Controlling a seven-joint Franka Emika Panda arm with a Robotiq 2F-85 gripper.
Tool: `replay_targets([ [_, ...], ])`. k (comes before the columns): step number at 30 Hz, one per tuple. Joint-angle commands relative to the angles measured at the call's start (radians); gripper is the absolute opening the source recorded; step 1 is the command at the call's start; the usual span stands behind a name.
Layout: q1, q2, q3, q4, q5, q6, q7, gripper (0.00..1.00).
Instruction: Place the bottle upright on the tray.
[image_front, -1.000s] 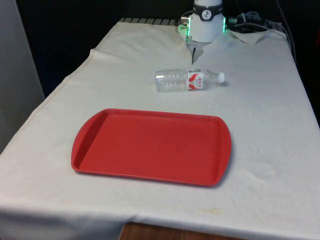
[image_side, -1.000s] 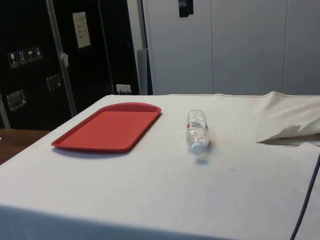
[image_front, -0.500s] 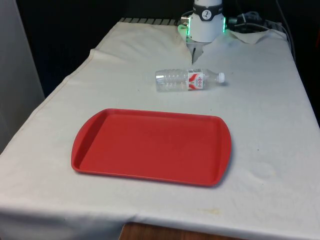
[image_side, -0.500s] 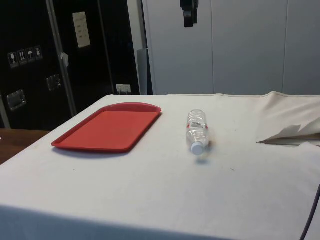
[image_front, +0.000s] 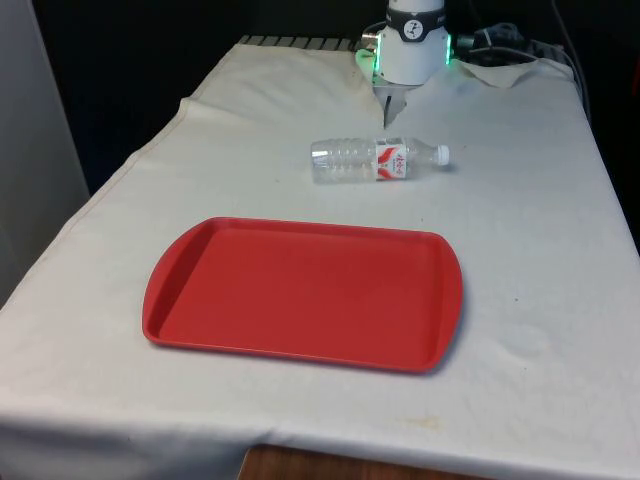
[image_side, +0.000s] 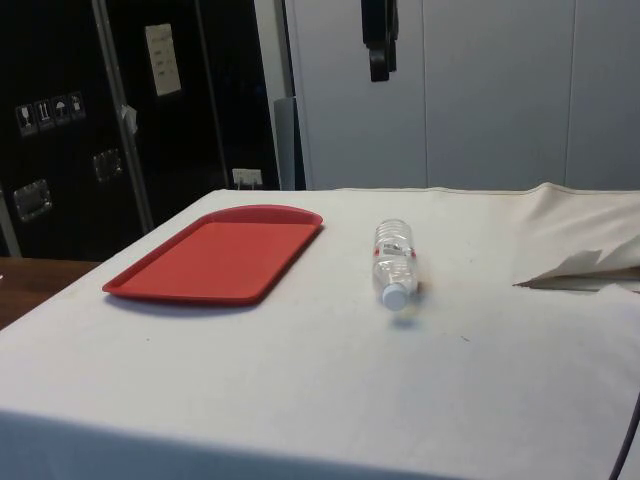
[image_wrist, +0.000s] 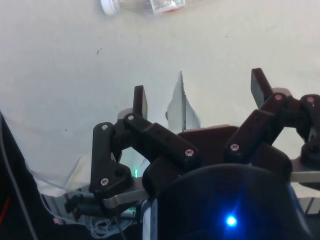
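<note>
Lower now in the side view hangs the gripper (image_side: 378, 60), fingers (image_wrist: 140, 101) spread wide, holding nothing | red tray (image_front: 300, 293) sits nearest | clear bottle (image_front: 375, 160) lies on its side on the white cloth (image_front: 520, 240) behind the tray

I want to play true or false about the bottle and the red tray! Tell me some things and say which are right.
1. The bottle is lying on its side. True.
2. The bottle is on the tray. False: it lies on the white cloth, apart from the tray.
3. The gripper is holding the bottle. False: it hangs high above the table, jaws open, holding nothing.
4. The bottle has a white cap. True.
5. The tray has nothing on it. True.
</note>
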Motion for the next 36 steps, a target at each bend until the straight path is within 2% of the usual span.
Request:
replay_targets([
  [1,-0.001,0.003,0.001,-0.010,-0.001,0.019,0.006,1.00],
  [7,0.000,0.019,0.001,-0.033,-0.001,0.052,0.006,1.00],
  [8,0.000,0.018,0.000,-0.026,0.000,0.037,0.000,1.00],
  [12,0.000,0.032,0.001,-0.050,-0.001,0.079,0.006,1.00],
  [16,0.000,0.039,0.000,-0.054,0.000,0.082,0.000,1.00],
  [24,0.001,0.066,0.003,-0.085,-0.001,0.137,0.008,1.00],
  [25,0.000,0.065,0.001,-0.080,0.000,0.125,0.000,1.00],
  [28,0.002,0.080,0.004,-0.097,-0.001,0.160,0.008,1.00],
  [33,0.002,0.094,0.001,-0.105,0.001,0.173,0.000,1.00],
  [36,0.004,0.108,0.005,-0.117,-0.001,0.202,0.010,1.00],
])
